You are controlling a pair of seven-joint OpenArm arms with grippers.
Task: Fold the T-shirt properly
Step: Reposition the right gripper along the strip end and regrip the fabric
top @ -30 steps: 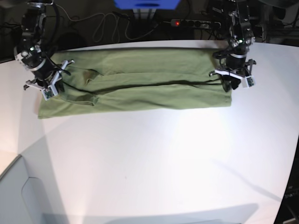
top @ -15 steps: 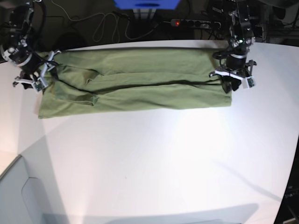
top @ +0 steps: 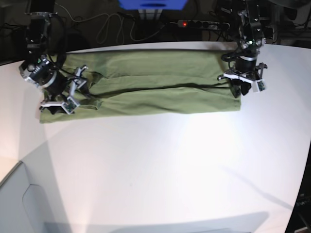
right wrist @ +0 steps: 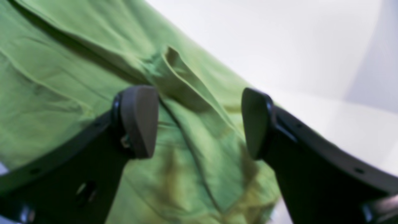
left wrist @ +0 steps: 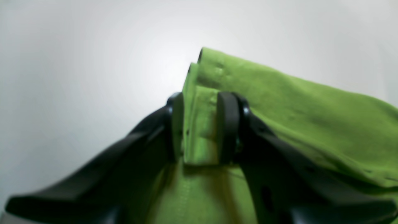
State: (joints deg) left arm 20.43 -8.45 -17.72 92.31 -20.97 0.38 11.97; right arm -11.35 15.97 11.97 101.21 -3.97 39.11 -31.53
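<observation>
T-shirt (top: 155, 87): plain olive to sage green, no print; brighter yellow-green in the wrist views, darker in the creases and folds.

Bench (top: 170, 165): plain white, glossy, with a paler glare patch near the middle and soft grey shadows toward the near edge.

Left gripper (left wrist: 199, 127): black fingers (left wrist: 228, 124), matt dark pads.

Right gripper (right wrist: 199, 124): black fingers (right wrist: 138, 119), pads dark grey-brown.

Both wrist housings in the base view: black with white parts.

Power strip (top: 201, 23): black, one red light.

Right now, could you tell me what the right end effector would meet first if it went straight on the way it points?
Most likely the T-shirt: the open right end effector points down at its wrinkled cloth.
</observation>
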